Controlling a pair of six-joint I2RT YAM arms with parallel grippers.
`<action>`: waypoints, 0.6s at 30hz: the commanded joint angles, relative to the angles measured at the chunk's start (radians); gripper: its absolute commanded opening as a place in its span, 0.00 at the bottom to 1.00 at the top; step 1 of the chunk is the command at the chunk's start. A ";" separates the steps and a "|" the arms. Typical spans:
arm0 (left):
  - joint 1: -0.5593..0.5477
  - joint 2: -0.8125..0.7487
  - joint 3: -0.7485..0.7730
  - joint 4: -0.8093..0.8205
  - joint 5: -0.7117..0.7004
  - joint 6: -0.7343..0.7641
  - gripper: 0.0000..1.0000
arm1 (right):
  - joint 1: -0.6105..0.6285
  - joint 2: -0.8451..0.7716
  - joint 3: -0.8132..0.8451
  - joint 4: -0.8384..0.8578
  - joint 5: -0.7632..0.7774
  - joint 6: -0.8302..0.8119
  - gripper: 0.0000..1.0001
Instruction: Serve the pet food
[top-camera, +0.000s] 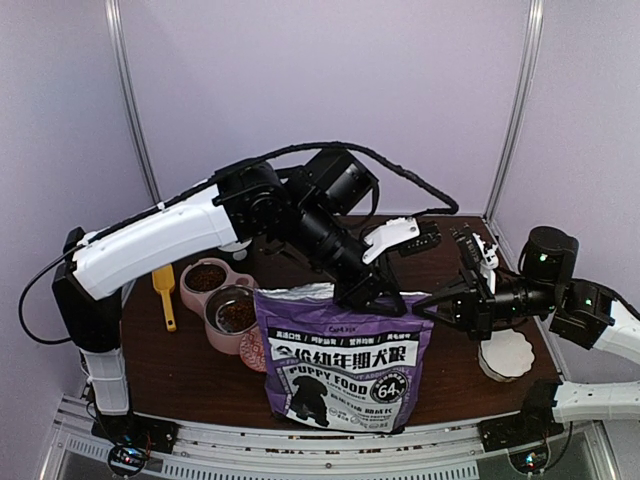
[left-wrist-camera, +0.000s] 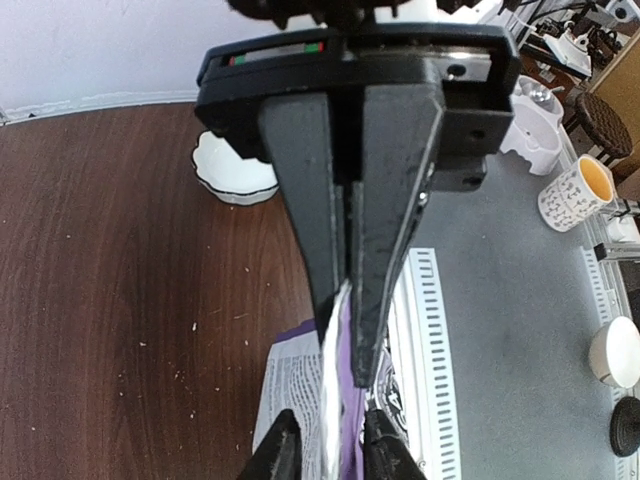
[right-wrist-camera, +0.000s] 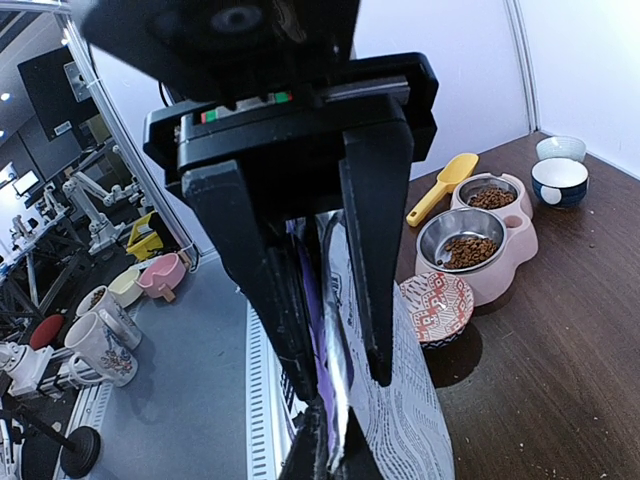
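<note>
Brown bench (top-camera: 180, 370) carries everything. Purple bag (top-camera: 340, 360) stands upright at the near edge, white label with a black puppy silhouette, "PUPPY FOOD", Chinese characters and a round "64" badge. Left hand (left-wrist-camera: 347, 345) is clenched on the bag's top edge. Right hand (right-wrist-camera: 340, 384) is released, fingers either side of the same edge. Pink feeder (right-wrist-camera: 510, 262) sits left of the bag, kibble (right-wrist-camera: 467, 250) in both steel bowls. White dish (top-camera: 505, 355) is right of the bag. Yellow scoop (top-camera: 164, 295) lies left of the feeder. Red patterned bowl (right-wrist-camera: 435, 305) sits between feeder and bag.
</note>
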 joint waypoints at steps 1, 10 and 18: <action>0.000 -0.016 0.022 -0.058 -0.049 0.037 0.22 | 0.001 -0.008 0.007 0.028 -0.018 0.004 0.00; 0.004 -0.049 -0.008 -0.075 -0.109 0.053 0.06 | 0.001 -0.008 0.011 0.024 -0.016 0.005 0.00; 0.027 -0.111 -0.062 -0.079 -0.137 0.058 0.00 | 0.002 -0.019 0.010 0.017 -0.008 0.004 0.00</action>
